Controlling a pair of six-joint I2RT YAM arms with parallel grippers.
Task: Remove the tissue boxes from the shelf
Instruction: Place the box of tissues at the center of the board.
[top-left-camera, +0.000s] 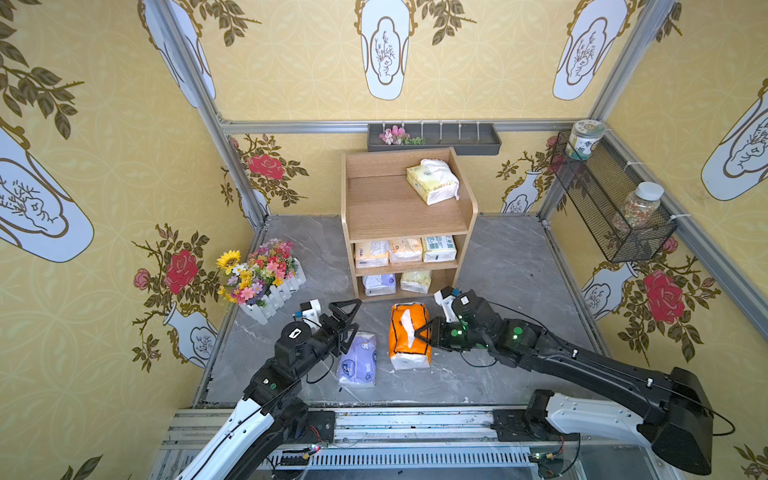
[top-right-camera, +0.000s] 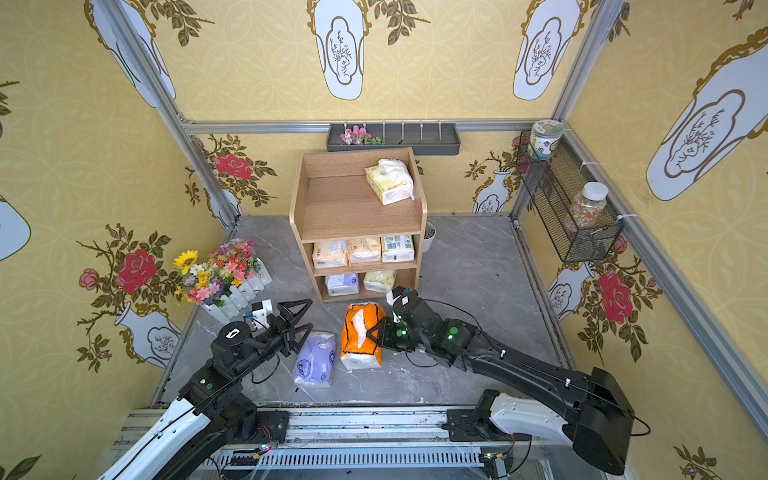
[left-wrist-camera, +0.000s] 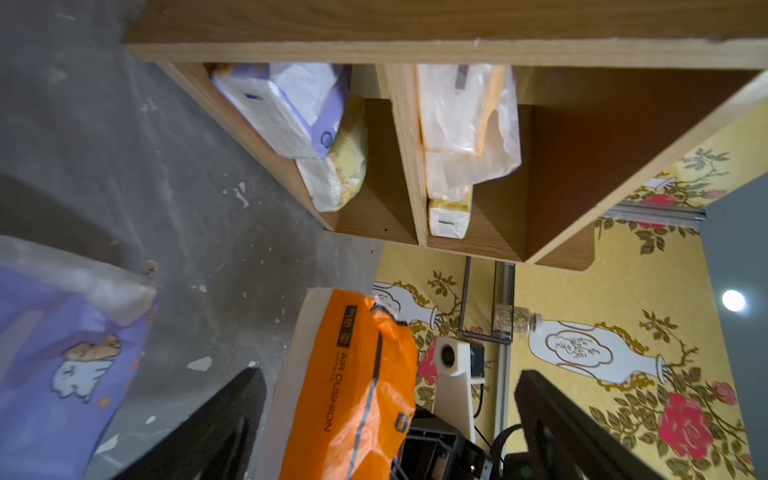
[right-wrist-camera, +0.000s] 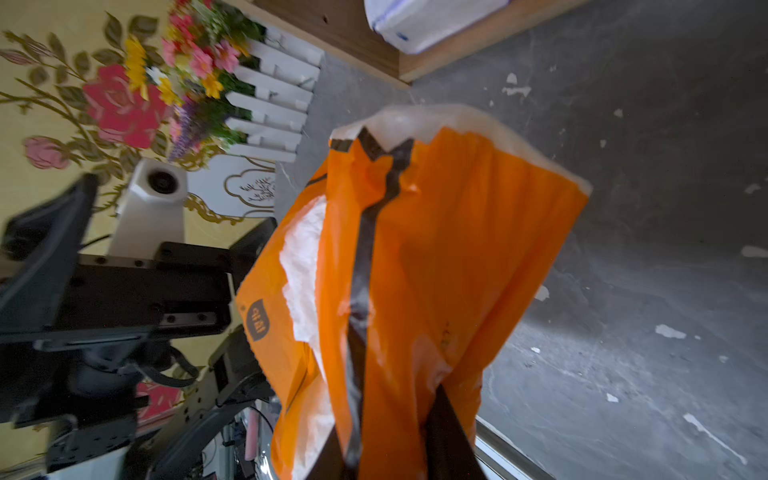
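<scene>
At your far left, the flower planter (top-left-camera: 266, 286) with its white picket front sits on the grey floor (top-left-camera: 507, 266). Just beside it, your left gripper (top-left-camera: 348, 321) has its jaws wide apart with nothing between them. It hangs over the far end of a lavender tissue pack (top-left-camera: 358, 361), which lies flat on the floor, out of the shelf.

Next comes the orange tissue pack (top-left-camera: 409, 332), also out and in front of the shelf. Your right gripper (top-left-camera: 423, 332) meets it from the right. In the right wrist view its dark fingers (right-wrist-camera: 446, 432) are clamped on the orange wrapper.

Behind both packs stands the wooden shelf (top-left-camera: 382, 203), and six packs sit in it:
- **Top tier:** a pale yellow pack (top-left-camera: 432, 183) lies askew, toward the right.
- **Middle tier:** three side by side: a cream pack (top-left-camera: 371, 254), a second cream pack (top-left-camera: 405, 249), and a white pack with green print (top-left-camera: 439, 248).
- **Bottom tier:** a second lavender pack (top-left-camera: 379, 284) sits beside a yellow patterned pack (top-left-camera: 415, 281).

At your far right, a black wire basket (top-left-camera: 590, 195) hangs on the wall. It holds a lidded tin (top-left-camera: 584, 139) and a clear jar (top-left-camera: 640, 205).
</scene>
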